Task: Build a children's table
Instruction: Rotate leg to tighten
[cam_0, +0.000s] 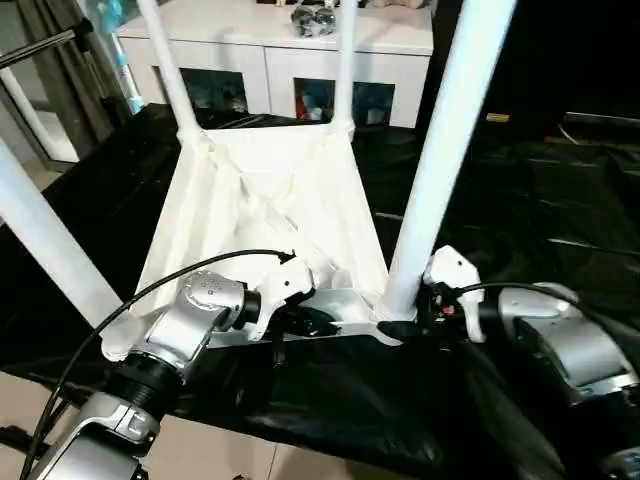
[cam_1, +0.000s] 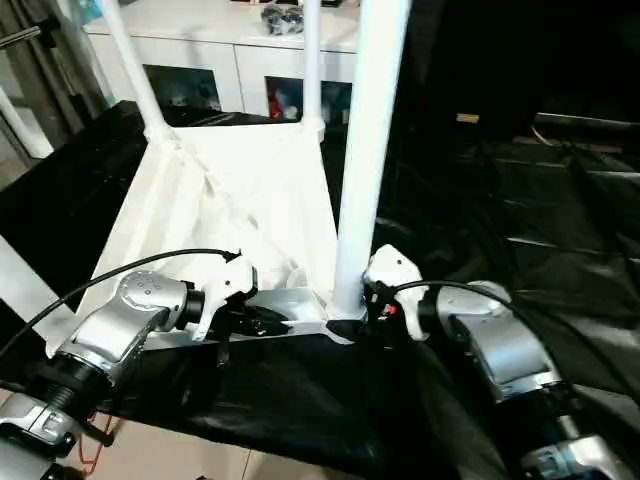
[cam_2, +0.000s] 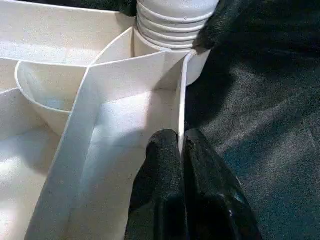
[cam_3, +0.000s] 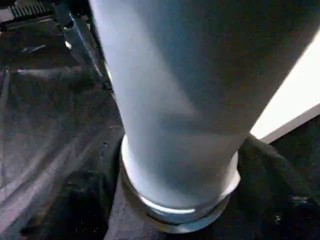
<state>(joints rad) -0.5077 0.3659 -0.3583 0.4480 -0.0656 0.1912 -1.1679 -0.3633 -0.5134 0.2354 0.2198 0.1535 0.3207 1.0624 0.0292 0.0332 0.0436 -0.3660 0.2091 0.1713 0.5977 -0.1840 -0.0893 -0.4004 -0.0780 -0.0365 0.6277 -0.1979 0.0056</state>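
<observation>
Upside down on the black-draped desk (cam_0: 560, 200) lies the white tabletop (cam_0: 270, 200), its ribbed underside facing up and four white legs rising from its corner sockets. Nearest on the robot's right stands one leg (cam_0: 445, 150), upright in its socket; the far two legs (cam_0: 170, 70) and (cam_0: 345, 60) stand by a white cabinet (cam_0: 280, 50) behind the desk (glass doors, with coloured items inside), and the fourth leg (cam_0: 45, 240) leans across the near left.

At the tabletop's near edge, the left end effector (cam_2: 181, 142) has its two black fingers (cam_2: 160, 150) pressed together on the thin side wall, one inside and one outside. Beyond it the left wrist view shows the threaded foot of the near right leg seated in the corner socket (cam_2: 200, 62).

Against the base of that leg sits the right end effector (cam_0: 410, 320); whether its fingers are parted or closed on the leg cannot be told.
</observation>
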